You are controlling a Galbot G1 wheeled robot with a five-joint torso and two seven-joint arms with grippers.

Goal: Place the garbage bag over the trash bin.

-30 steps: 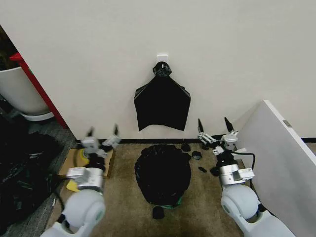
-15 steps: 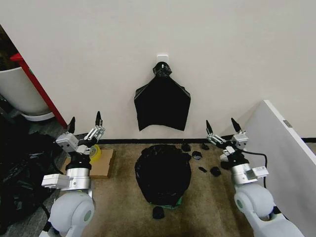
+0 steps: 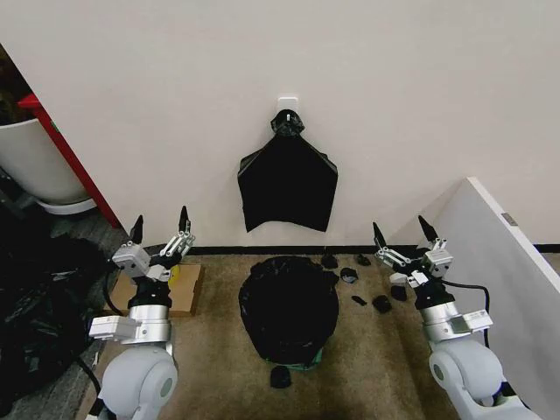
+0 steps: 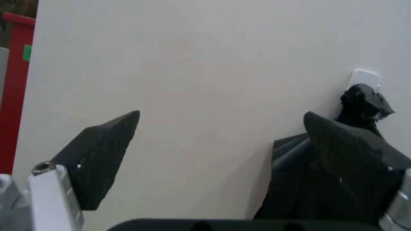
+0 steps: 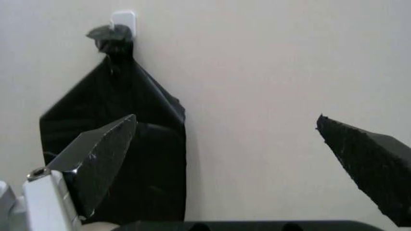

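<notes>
Both grippers raised and spread wide, empty, either side of the bagged bin.

The left gripper (image 3: 160, 229) stands upright near the wall, fingers pointing up and set wide apart, holding nothing; in its wrist view the two dark fingertips (image 4: 103, 155) frame bare wall and the edge of the bundle (image 4: 321, 192). The right gripper (image 3: 405, 234) mirrors it on the opposite side, also wide and empty, its fingertips (image 5: 96, 161) framing mostly bare wall, with the bundle (image 5: 122, 154) on the hook (image 5: 123, 19) behind the left one. Between the arms, on the carpet (image 3: 219, 350), stands the bin (image 3: 302, 363), its top and sides covered by the bag (image 3: 289, 306), with a strip of green base visible below. Small black scraps (image 3: 381, 304) lie near the right arm. A cardboard box (image 3: 188, 293) sits beside the left arm.
</notes>
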